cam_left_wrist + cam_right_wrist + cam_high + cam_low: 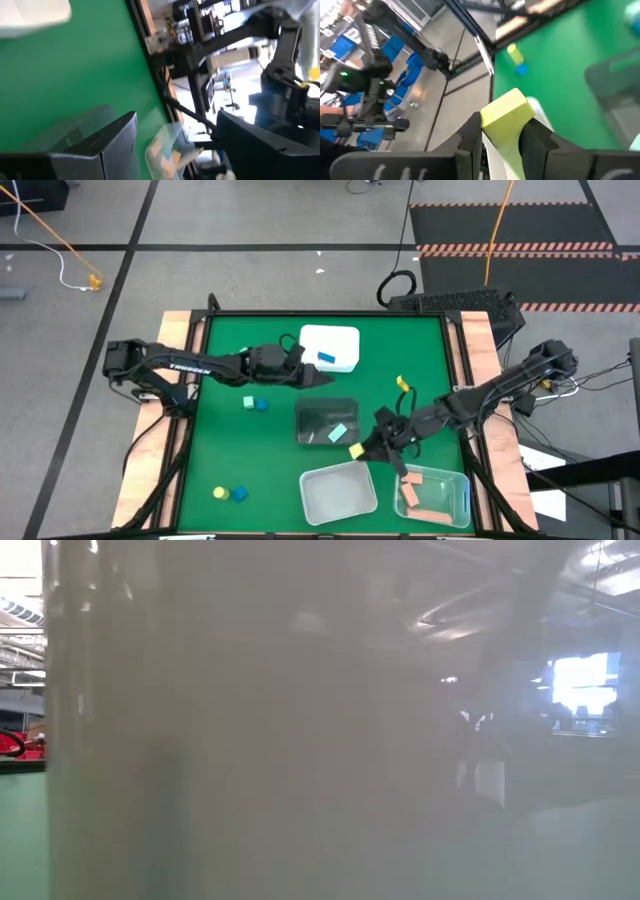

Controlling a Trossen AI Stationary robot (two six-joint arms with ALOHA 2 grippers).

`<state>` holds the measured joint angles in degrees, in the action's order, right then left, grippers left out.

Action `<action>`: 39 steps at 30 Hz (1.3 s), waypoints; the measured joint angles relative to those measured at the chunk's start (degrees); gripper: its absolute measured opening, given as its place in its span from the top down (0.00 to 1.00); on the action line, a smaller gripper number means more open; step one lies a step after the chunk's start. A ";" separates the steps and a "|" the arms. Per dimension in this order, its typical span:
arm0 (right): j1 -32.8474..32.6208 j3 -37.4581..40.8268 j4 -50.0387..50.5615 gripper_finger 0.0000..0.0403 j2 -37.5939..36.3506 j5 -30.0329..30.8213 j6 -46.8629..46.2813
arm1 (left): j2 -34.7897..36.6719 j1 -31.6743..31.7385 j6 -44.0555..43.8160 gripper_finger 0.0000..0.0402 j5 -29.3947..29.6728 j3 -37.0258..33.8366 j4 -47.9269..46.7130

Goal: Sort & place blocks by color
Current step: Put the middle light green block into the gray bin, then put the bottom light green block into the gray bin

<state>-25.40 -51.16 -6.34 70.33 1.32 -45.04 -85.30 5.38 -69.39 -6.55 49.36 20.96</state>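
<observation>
Green felt table: flat mat framed by pale wooden side rails, standing on a grey concrete floor with black-and-orange striped mats beyond.
Left gripper: dark, reaching in from the left rail and hovering between the white tub and the dark tub; fingers spread apart and holding nothing, as the left wrist view shows.
Yellow and blue pair: a small yellow block touching a small blue block, near the front left of the mat.
Mint and blue pair: a small mint green cube just beside a small blue cube, left of the dark tub.
White plastic tub: rounded rectangle, opaque and smooth, at the back centre; 1 blue block lies in it.
Dark translucent tub: rectangular and glossy, at the centre; 1 mint green block lies in it.
Clear empty tub: thin see-through plastic, at the front centre.
Right gripper: dark, above the gap between the dark tub and the clear empty tub; fingers clamped on a matte yellow oblong block.
Yellow tag: a short piece on the black cable loop of the right arm.
Clear tub with pink: see-through, at the front right, holding several salmon pink bars.
Low view: a milky blur fills it; nothing can be told.
</observation>
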 joint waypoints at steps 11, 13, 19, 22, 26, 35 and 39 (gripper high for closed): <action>-4.50 0.00 -23.43 0.80 16.56 3.10 -11.78 | 0.49 -9.93 2.45 0.31 -0.33 0.00 -3.20; -5.23 0.00 -25.26 0.80 19.22 4.20 -15.62 | 1.07 -12.80 2.53 0.31 -1.26 0.01 -5.49; -8.50 0.04 -27.22 0.80 25.23 8.31 -25.87 | 3.82 -23.61 2.29 0.31 -0.39 0.00 -15.76; -10.30 0.02 -29.61 0.80 26.40 12.11 -27.61 | 5.39 -29.00 1.14 0.31 1.93 0.00 -20.57; -12.13 0.02 -30.08 0.80 26.38 17.98 -27.24 | 6.98 -36.13 -2.65 0.31 6.00 0.02 -27.08; -12.44 0.02 -30.34 0.58 26.38 19.65 -27.95 | 7.15 -52.83 -21.83 0.31 12.19 0.00 -42.98; -11.88 0.02 -30.41 0.50 26.38 19.63 -27.85 | 7.15 -58.00 -28.10 0.31 15.79 0.00 -47.02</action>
<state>-37.28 -51.13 -36.76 96.71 20.96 -72.89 -78.15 -52.61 -97.49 9.25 49.36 -26.06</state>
